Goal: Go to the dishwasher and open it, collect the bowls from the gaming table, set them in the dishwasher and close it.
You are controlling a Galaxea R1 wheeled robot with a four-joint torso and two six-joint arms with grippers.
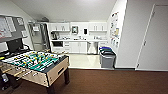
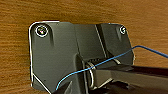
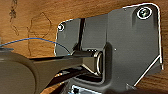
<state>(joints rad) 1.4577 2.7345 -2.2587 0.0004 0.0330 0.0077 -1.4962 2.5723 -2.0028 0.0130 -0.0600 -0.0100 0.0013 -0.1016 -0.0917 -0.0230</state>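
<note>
From the head camera I see the gaming table [image 1: 37, 65] close at lower left on brown carpet [image 1: 112, 82], its green field crossed by rods. Far back in the kitchenette, the dishwasher [image 1: 92, 47] sits closed under the counter [image 1: 80, 40], with grey bins [image 1: 107, 58] nearer on the right. My left wrist camera gives me a wood-grain surface and a blue cable [image 2: 100, 65]; my right wrist camera likewise. I cannot tell either gripper's opening.
</note>
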